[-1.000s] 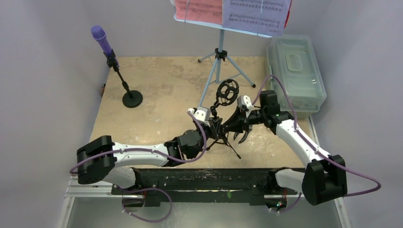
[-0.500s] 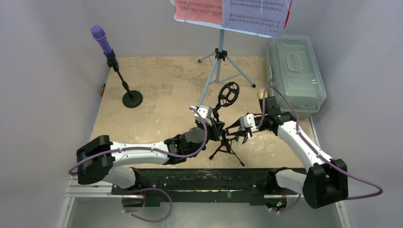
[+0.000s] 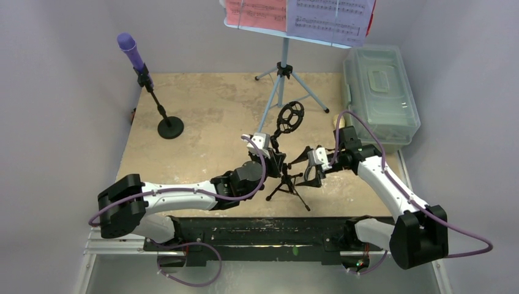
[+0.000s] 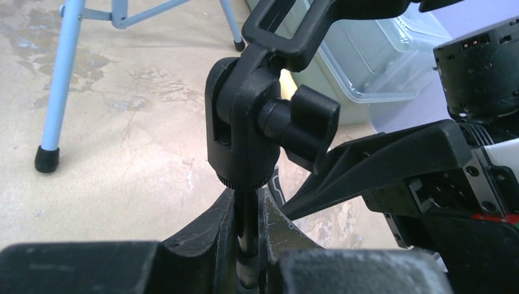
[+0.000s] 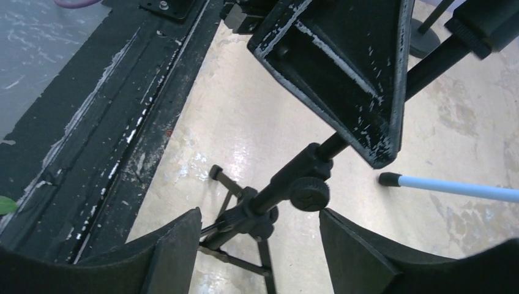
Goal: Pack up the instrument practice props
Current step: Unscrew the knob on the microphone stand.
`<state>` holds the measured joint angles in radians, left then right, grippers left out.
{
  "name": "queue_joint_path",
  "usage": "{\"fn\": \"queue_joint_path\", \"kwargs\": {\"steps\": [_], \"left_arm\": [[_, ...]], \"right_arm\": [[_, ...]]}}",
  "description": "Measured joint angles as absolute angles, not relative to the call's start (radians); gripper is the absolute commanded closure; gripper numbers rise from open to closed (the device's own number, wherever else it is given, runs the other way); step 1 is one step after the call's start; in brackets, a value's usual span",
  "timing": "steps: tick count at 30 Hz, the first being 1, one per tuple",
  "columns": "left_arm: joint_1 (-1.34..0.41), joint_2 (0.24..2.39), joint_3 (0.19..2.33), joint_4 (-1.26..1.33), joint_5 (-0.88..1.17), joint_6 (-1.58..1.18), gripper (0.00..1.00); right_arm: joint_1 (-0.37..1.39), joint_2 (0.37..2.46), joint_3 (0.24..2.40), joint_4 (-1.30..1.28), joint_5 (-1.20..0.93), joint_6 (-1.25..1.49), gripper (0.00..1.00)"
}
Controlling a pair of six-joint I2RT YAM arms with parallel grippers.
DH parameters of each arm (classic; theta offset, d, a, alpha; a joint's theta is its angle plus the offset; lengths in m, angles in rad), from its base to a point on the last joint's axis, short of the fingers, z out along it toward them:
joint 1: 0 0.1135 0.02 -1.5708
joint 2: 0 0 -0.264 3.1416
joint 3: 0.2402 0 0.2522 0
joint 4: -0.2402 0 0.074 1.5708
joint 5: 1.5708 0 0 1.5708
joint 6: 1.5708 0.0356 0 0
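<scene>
The black mic tripod [image 3: 286, 184] stands near the table's front edge, its ring holder [image 3: 289, 117] on top. My left gripper [image 3: 275, 160] is shut on the tripod's thin pole [image 4: 247, 211], just below the swivel joint [image 4: 242, 122]. My right gripper [image 3: 309, 168] is open beside the tripod; in the right wrist view its fingers [image 5: 177, 245] straddle the leg hub [image 5: 263, 211] without touching it. At the back left a purple microphone [image 3: 127, 48] is clipped to the round-base pole [image 3: 169, 127]. The light-blue music desk [image 3: 283, 73] at the back holds a red page [image 3: 256, 12] and a purple page [image 3: 330, 15].
A translucent grey-green plastic box [image 3: 380, 95] with its lid shut lies along the right edge of the table. The music desk's tripod legs [image 4: 61, 79] spread just behind the two grippers. A black rail [image 5: 122, 122] runs along the table's near edge.
The right gripper has let go of the tripod's legs, opened and moved slightly toward the table's front edge. The tripod, still in the left gripper, has shifted slightly to the left.
</scene>
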<state>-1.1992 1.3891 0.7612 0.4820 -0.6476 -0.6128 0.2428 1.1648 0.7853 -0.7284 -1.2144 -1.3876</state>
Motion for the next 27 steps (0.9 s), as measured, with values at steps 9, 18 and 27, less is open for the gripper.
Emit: {"fn": "queue_joint_path", "kwargs": {"steps": [9,18,27], "left_arm": [[-1.198,1.379,0.738,0.523,-0.668,-0.583,1.0],[-1.198,1.364,0.656,0.688,-0.663,-0.426,1.0],[-1.205,1.411,0.622,0.913,-0.679,-0.236,1.0]], "right_arm": [[0.218,1.165,0.807,-0.754,-1.217,-1.24,0.12],[0.194,1.179,0.817,-0.419,-1.255,-0.596,0.13],[0.188,1.222,0.689,0.077,-1.332,0.129,0.15]]}}
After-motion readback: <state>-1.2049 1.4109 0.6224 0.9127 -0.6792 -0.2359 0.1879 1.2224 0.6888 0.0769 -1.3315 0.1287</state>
